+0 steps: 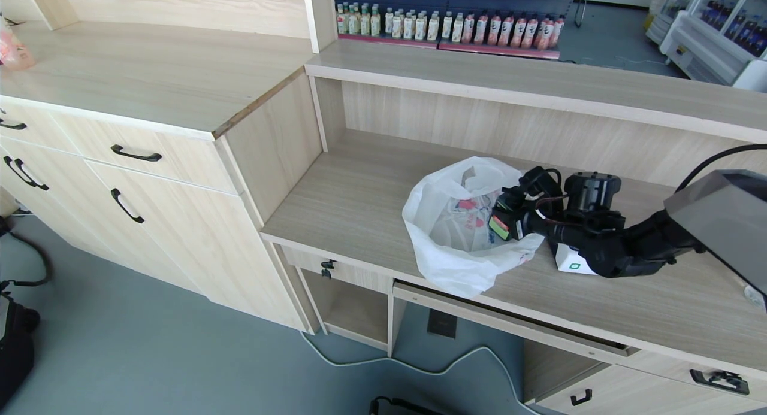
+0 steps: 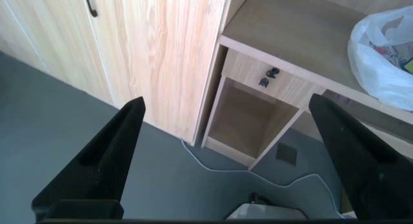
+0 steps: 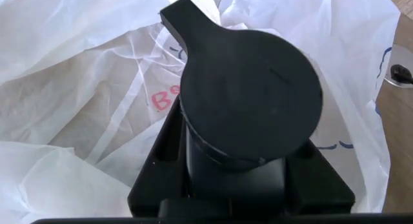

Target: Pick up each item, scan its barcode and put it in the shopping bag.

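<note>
Hanging over the open mouth of the shopping bag (image 1: 434,223), my right tool (image 1: 508,222) is the one placed for the drop. The bag sits on the table (image 1: 359,205) directly beneath it, rim slumped wide and opening turned up, so I judge the coming move to be a straight release downward, not a sideways reach. From my right wrist, the bag's white plastic (image 3: 77,88) spreads all around a black round thing (image 3: 248,98) with a short tab. It seems to stand end-on, its long axis pointing down into the bag. It covers the tool's tip, but that tool is clamped on it, and the black thing is the item I am holding. A small green and red patch (image 1: 500,227) at the tip, seen from the head, is hard to name. My left tool (image 2: 226,101) is spread wide with nothing in it, high over the floor (image 2: 174,179) beside the cabinet front (image 2: 168,56). From there the bag (image 2: 381,56) is well apart, up on the table, so that arm is the farther one. Just beside the bag, a white box (image 1: 572,260) lies half hidden under my right arm.
</note>
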Robot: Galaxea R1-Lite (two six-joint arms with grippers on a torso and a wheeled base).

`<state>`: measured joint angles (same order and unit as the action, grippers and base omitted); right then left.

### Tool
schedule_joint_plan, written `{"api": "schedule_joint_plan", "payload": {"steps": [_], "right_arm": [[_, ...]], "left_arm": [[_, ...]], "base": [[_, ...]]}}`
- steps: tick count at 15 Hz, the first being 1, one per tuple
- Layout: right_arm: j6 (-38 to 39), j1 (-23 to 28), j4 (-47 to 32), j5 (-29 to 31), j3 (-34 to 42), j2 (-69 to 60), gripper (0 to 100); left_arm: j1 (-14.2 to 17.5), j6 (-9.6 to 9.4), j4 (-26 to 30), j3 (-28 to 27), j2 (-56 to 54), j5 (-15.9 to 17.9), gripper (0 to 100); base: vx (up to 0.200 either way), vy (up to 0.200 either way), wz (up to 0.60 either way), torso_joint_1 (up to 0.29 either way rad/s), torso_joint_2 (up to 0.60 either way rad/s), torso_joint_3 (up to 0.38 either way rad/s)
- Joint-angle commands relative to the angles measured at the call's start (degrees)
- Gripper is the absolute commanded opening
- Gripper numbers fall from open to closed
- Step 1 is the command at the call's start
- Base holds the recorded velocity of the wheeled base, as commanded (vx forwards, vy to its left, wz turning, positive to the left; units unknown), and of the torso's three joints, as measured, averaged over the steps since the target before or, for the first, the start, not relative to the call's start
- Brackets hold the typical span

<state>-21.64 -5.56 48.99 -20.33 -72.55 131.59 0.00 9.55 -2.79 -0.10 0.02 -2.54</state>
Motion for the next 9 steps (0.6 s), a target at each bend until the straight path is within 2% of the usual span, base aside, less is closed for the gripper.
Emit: {"api": "schedule_joint_plan", "payload": {"steps": [1, 2, 3, 6, 9], "right_arm": [[0.02, 0.11, 0.05, -0.06, 0.04, 0.78, 0], [0.11, 0.2, -0.04, 0.03, 0.21, 0.87, 0], [0.11, 0.2, 0.05, 0.03, 0.12, 0.87, 100], [1.6, 0.2, -0.04, 0.03, -0.4, -0.28, 100], [3.09, 0.37, -0.83, 0.03, 2.41, -9.42, 100]], "left_arm": [[0.0, 0.03, -0.02, 0.01, -0.02, -0.01, 100], [0.0, 0.03, -0.02, 0.01, -0.02, -0.01, 100], [0.0, 0.03, -0.02, 0.01, -0.02, -0.01, 100], [-0.09, 0.03, -0.02, 0.01, -0.02, -0.01, 100], [0.0, 0.03, -0.02, 0.01, -0.02, -0.01, 100]], "base": [[0.0, 0.0, 0.0, 0.0, 0.0, 0.0], [0.0, 0.0, 0.0, 0.0, 0.0, 0.0], [0.0, 0.0, 0.0, 0.0, 0.0, 0.0], [0.0, 0.0, 0.0, 0.0, 0.0, 0.0], [0.0, 0.0, 0.0, 0.0, 0.0, 0.0]]}}
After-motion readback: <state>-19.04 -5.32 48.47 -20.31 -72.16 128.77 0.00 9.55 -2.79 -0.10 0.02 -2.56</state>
